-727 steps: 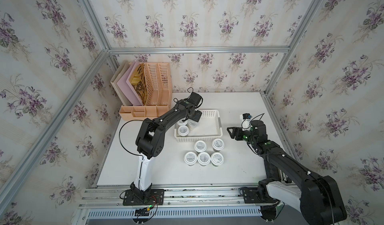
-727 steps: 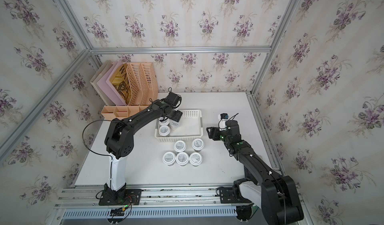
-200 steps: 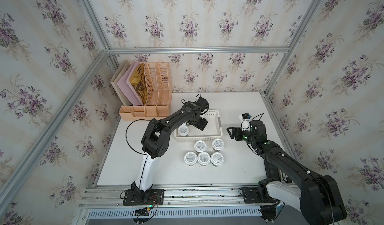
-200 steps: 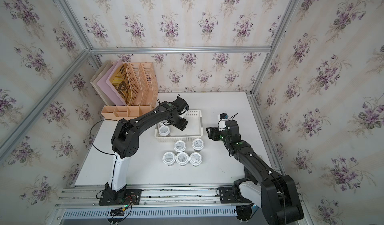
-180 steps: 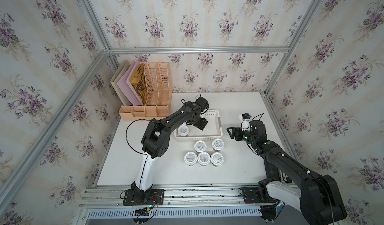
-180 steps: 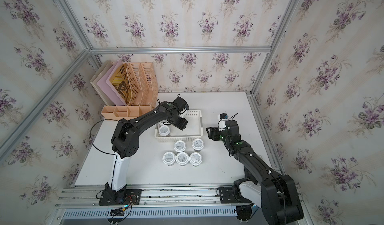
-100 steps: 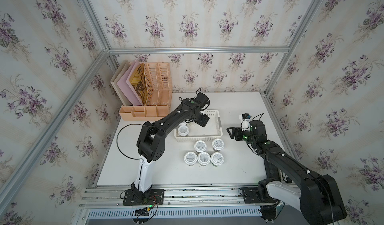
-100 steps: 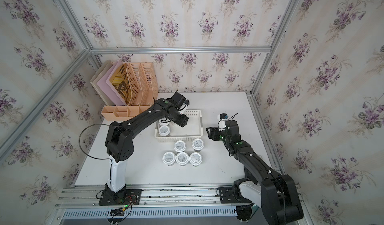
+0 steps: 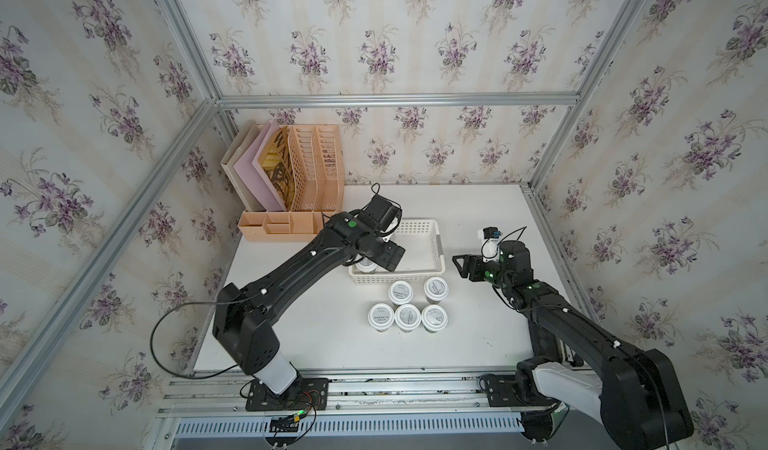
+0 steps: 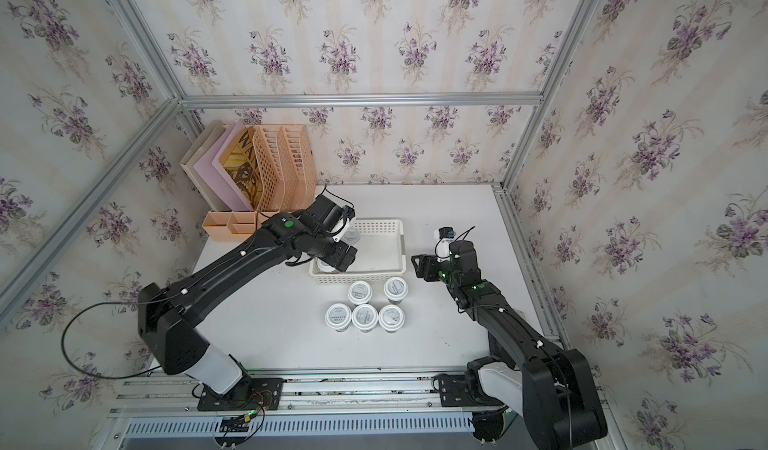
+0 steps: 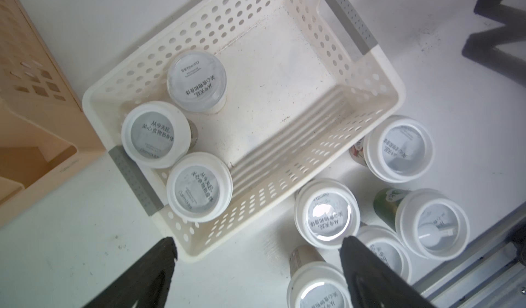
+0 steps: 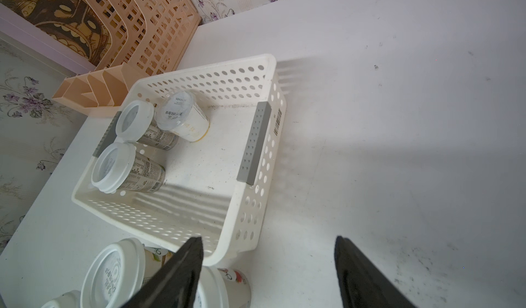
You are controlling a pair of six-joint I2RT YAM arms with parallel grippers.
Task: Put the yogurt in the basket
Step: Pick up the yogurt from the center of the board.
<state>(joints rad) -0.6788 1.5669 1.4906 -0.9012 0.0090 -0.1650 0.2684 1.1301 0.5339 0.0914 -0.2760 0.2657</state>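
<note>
The white perforated basket (image 9: 399, 277) (image 10: 357, 277) (image 11: 284, 178) (image 12: 159, 224) sits mid-table. Three yogurt cups stand at its left end: one (image 11: 196, 82) by the far wall, one (image 11: 156, 134) at the grey strip, one (image 11: 199, 187) by the near wall. Several more yogurt cups (image 9: 407, 317) (image 10: 363, 317) stand grouped on the table in front of the basket. My left gripper (image 9: 392, 256) (image 10: 347, 256) (image 11: 257, 242) hangs open and empty above the basket's left end. My right gripper (image 9: 459, 263) (image 10: 417, 267) (image 12: 267, 239) hovers open and empty just right of the basket.
A peach slatted file organizer (image 9: 307, 169) with folders stands at the back left. Its low compartment tray (image 9: 282, 227) lies close to the basket's left end. The table's right edge meets an aluminium rail (image 9: 552, 240).
My left gripper's jaws have spread wide and it has drawn back toward the basket's near left corner, leaving a yogurt in the basket. The right arm has not moved.
</note>
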